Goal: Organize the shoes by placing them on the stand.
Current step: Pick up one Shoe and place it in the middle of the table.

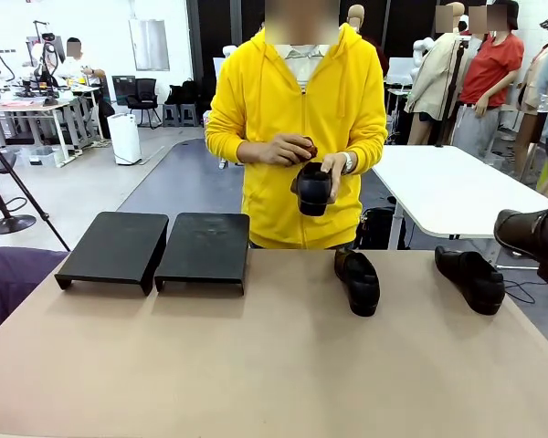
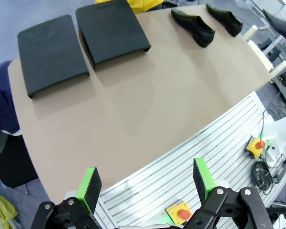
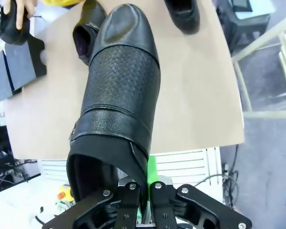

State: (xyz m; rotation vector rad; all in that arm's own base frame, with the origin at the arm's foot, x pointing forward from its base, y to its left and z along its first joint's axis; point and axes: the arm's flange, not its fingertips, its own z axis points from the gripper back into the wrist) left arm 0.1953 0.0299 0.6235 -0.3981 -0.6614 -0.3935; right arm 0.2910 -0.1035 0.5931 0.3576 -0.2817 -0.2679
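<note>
A low matte-black stand (image 2: 112,31) sits on the tan table (image 1: 274,365) as two flat-topped rectangular sections on short feet. The left section (image 1: 114,245) is just beside the right section (image 1: 205,248), and both tops are dull and smooth. All four glossy black leather slip-on shoes are off it. The nearer shoe (image 1: 358,281) and the farther shoe (image 1: 471,278) lie on the table to the right of the stand, apart from each other, rounded toes toward the far side. A person in a yellow hooded top holds the third shoe (image 1: 313,187) in one hand (image 1: 274,149) above the far edge, toe pointing down. The right jaws are clenched on the heel rim of the fourth shoe (image 3: 121,90), which hangs in the air past the table's right end. Its toe is smooth and shiny, the vamp is dimpled with fine perforations, a plain leather band crosses the instep, and the collar is soft dark cloth. The left jaws stand released and wide apart, their green pads (image 2: 89,188) over the robot's edge of the table.
</note>
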